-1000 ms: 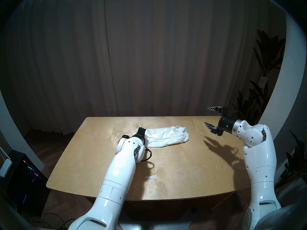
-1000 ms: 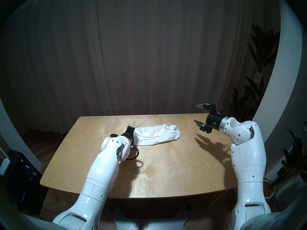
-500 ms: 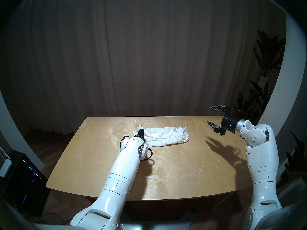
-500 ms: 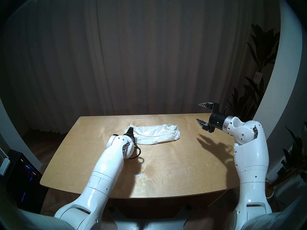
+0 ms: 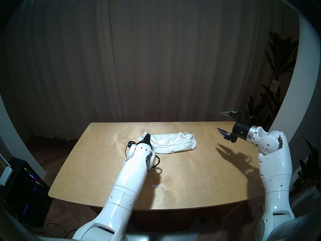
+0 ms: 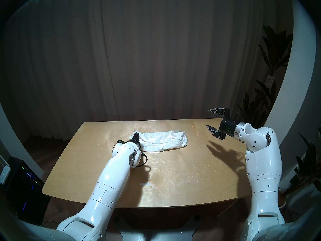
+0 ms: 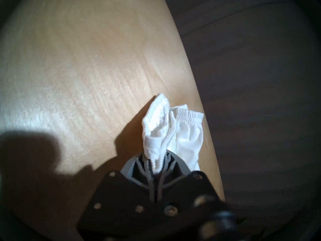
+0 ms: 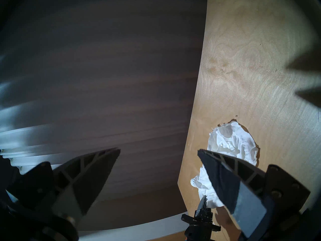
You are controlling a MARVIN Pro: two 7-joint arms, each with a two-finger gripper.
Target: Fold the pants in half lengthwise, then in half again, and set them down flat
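While lit | wooden table (image 5: 182,165) holds pants (image 5: 172,142) | curtain (image 5: 156,52) behind

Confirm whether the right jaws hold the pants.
No. The right gripper hangs open in the air, well apart from the pants.

**White pants pinched at the waistband**

The pants (image 5: 171,143) lie stretched across the far middle of the tabletop (image 5: 191,174), a long, narrow, wrinkled white bundle. The ruffled leg hems bunch up at the right end. At the left end, the gathered elastic waistband (image 7: 156,117) lifts off the wood, its ribbed edge standing up in two folds, a corner of it clamped between the closed fingers (image 7: 139,167) of the left gripper (image 7: 157,167).
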